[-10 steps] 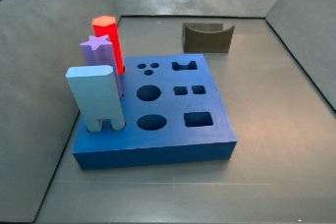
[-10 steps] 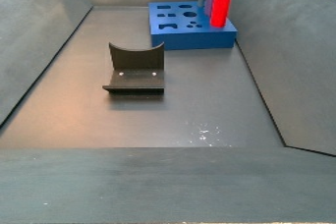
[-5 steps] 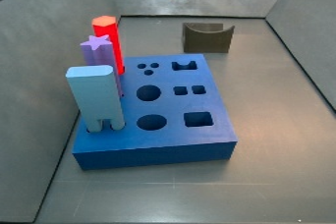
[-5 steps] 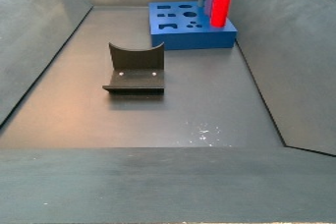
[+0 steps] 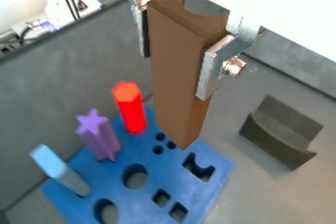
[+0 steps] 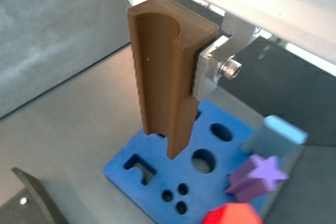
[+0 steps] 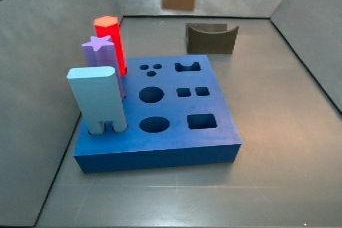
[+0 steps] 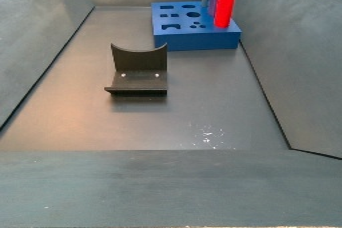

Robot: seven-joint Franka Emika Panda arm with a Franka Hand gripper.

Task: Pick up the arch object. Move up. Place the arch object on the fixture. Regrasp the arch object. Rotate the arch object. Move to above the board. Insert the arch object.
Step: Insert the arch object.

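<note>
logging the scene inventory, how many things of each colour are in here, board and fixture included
Brown: 1, the arch object, held upright in the end effector above the board
Blue: 1, the board
Pale blue: 1, block standing in the board
Red: 1, peg in the board
Purple: 1, star peg in the board
Dark: 1, the fixture on the floor
Total: 6

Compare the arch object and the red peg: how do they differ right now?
The arch object is brown with a grooved face; the red peg is hexagonal. The arch object hangs above the board, clamped between the fingers of the gripper; the red peg stands seated in the board. Both are long and upright.
</note>
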